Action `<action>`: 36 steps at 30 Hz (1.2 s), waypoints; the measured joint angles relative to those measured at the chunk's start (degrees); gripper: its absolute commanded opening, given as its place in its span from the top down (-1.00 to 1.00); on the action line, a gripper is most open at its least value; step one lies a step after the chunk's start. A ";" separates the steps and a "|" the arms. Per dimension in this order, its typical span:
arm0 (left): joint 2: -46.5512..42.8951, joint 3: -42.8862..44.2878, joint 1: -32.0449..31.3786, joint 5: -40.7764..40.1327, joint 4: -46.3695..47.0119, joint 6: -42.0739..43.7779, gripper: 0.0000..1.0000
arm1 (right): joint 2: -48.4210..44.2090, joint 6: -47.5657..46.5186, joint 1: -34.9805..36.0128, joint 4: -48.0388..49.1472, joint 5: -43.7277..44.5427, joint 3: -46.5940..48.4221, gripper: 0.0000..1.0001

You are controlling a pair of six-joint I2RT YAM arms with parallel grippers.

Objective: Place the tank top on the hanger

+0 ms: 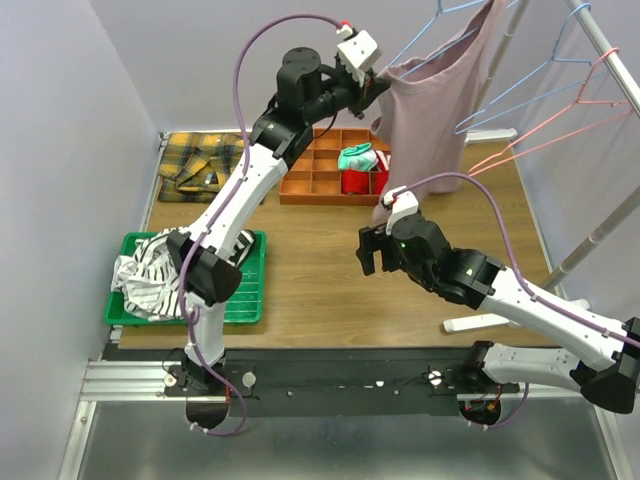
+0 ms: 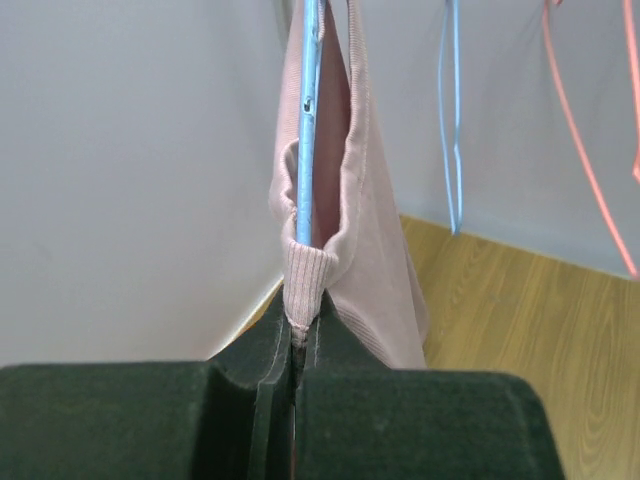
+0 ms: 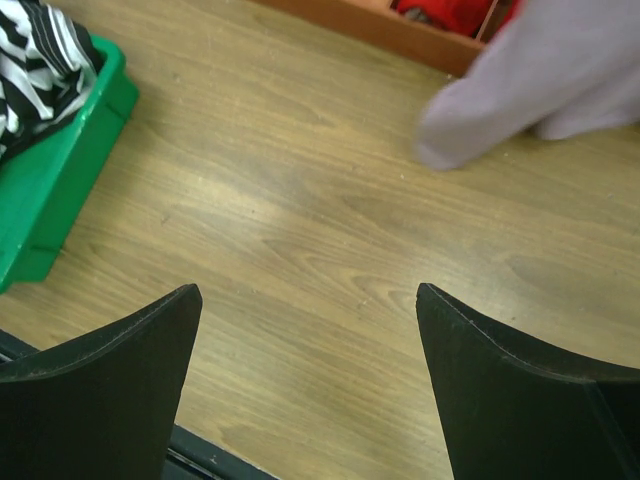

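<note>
Tank top [image 2: 372,250], mauve ribbed knit on blue wire hanger [image 2: 308,130], pinched by left tool [image 2: 293,345]; right tool [image 3: 308,296] spread.

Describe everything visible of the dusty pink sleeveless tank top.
The mauve-pink tank top of soft thin fabric, with ribbed edging, hangs limp from a light-blue wire hanger that runs through its opening. The left gripper, shut, pinches its ribbed edge. Its lower end droops to the wooden table; contact is unclear.
</note>
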 measured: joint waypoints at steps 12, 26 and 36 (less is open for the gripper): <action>10.75 14.60 -2.25 0.55 7.65 -2.36 1.00 | -0.20 1.53 0.00 4.42 -3.98 -4.46 -0.91; 19.32 15.28 -2.14 3.13 8.79 -4.50 1.00 | 3.63 2.49 0.00 8.24 -8.85 -7.96 -0.88; 17.31 8.55 -0.61 4.15 5.70 -2.73 1.00 | 1.40 2.14 0.00 9.51 -4.33 -1.95 -0.71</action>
